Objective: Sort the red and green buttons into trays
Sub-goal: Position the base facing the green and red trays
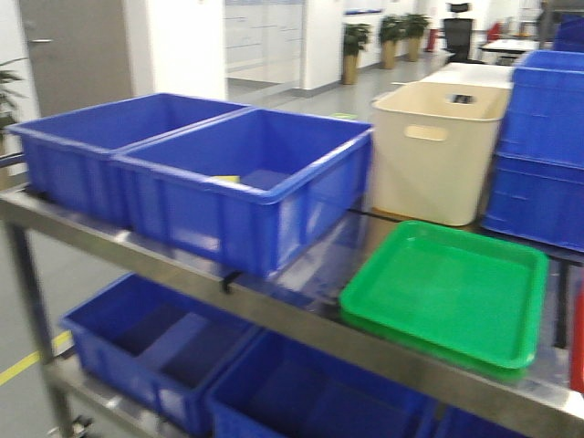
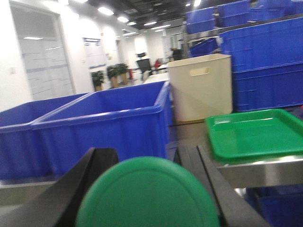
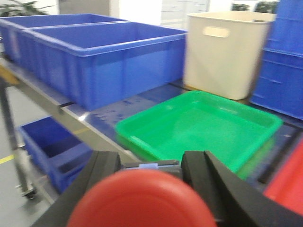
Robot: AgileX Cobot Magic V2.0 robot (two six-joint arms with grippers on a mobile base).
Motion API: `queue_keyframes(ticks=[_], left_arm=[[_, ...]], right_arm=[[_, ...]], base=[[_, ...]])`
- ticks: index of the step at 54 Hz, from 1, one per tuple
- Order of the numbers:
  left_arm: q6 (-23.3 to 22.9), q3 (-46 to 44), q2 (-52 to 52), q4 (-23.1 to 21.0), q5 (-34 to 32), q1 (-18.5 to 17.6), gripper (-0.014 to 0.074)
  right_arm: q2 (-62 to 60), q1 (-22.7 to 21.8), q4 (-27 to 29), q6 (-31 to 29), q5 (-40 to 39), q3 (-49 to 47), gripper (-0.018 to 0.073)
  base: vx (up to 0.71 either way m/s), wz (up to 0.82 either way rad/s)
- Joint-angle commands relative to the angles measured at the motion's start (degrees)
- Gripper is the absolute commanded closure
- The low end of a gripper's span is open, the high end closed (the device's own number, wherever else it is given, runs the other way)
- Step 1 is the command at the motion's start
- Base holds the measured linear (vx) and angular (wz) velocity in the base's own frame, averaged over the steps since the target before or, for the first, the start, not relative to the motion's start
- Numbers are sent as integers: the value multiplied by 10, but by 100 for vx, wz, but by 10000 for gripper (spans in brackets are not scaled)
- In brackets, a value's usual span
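A green button (image 2: 147,198) fills the bottom of the left wrist view. My left gripper (image 2: 144,158) is shut on it, with a black finger on each side. The right wrist view shows a red button (image 3: 142,203) held the same way, with my right gripper (image 3: 150,163) shut on it. The green tray (image 1: 447,292) lies empty on the upper shelf at the right. It is ahead and right of the left gripper (image 2: 255,132) and just beyond the right gripper (image 3: 203,127). A sliver of the red tray (image 1: 578,351) shows at the far right edge (image 3: 289,184). Neither gripper appears in the front view.
Two deep blue crates (image 1: 246,178) stand side by side on the steel shelf (image 1: 301,319), left of the green tray. Behind the tray are a cream tub (image 1: 436,151) and stacked blue crates (image 1: 543,146). More blue crates (image 1: 155,342) fill the lower shelf.
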Motion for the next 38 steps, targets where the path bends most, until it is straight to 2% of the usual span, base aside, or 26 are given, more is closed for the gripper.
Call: queue_keyframes(ticks=[1,21,38], left_arm=[[-6,-19,4,-25,-5,-5,602],[-6,-19,4,-25,-5,-5,602],[-6,-19,4,-25,-5,-5,602]], right_arm=[[2,1,-10,-4,-44,-18,568],[2,1,-10,-4,-44,-18,568],[2,1,-10,-4,-44,-18,568]], base=[[26,-60],[23,-54],[21,-36]])
